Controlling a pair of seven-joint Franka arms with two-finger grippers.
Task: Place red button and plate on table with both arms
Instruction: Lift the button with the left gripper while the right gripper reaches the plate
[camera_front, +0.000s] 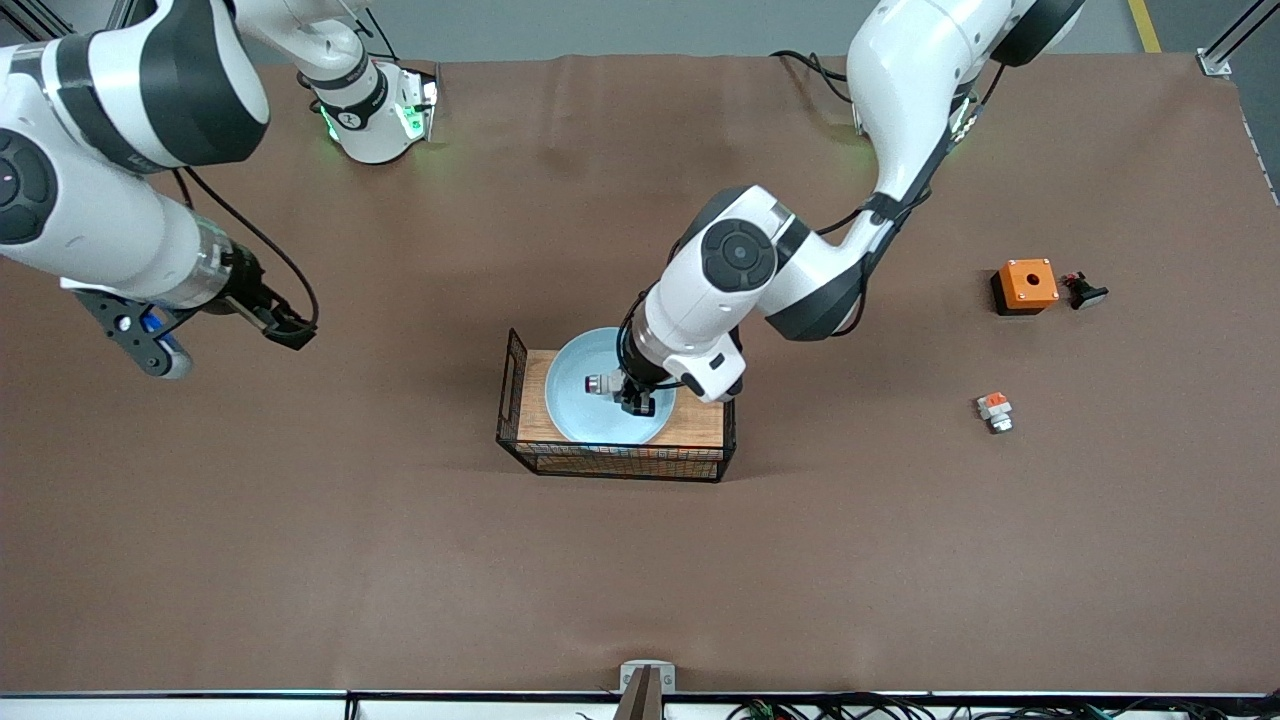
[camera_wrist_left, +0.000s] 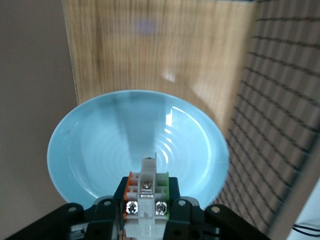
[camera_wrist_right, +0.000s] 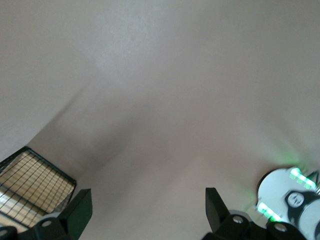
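Front view: my left hand (camera_front: 634, 398) is moving, up over the plate (camera_front: 575, 400), fingers clamped on the red button (camera_front: 604, 384), which is well clear of the plate. The plate rests on the wooden top of the wire basket (camera_front: 615, 455), mid-table (camera_front: 400, 560). My worry here is the lift: the grip looks to be on one end of a stubby part, so I judge it could twist or slip out and drop back onto the plate. My right hand (camera_front: 285, 330) is moving in the air over its own end of the table, fingers apart. I count two arms, one plate, one basket, one orange box (camera_front: 1026, 284), one dark small part (camera_front: 1085, 291) beside it, and one small part with an orange block (camera_front: 994, 410) nearer the camera.

Left wrist view: the button (camera_wrist_left: 147, 197) is pinched between the fingers, plate (camera_wrist_left: 100, 145) well below it.

Right wrist view: open fingers (camera_wrist_right: 77, 212), bare table, a basket corner (camera_wrist_right: 35, 182). Nothing held.
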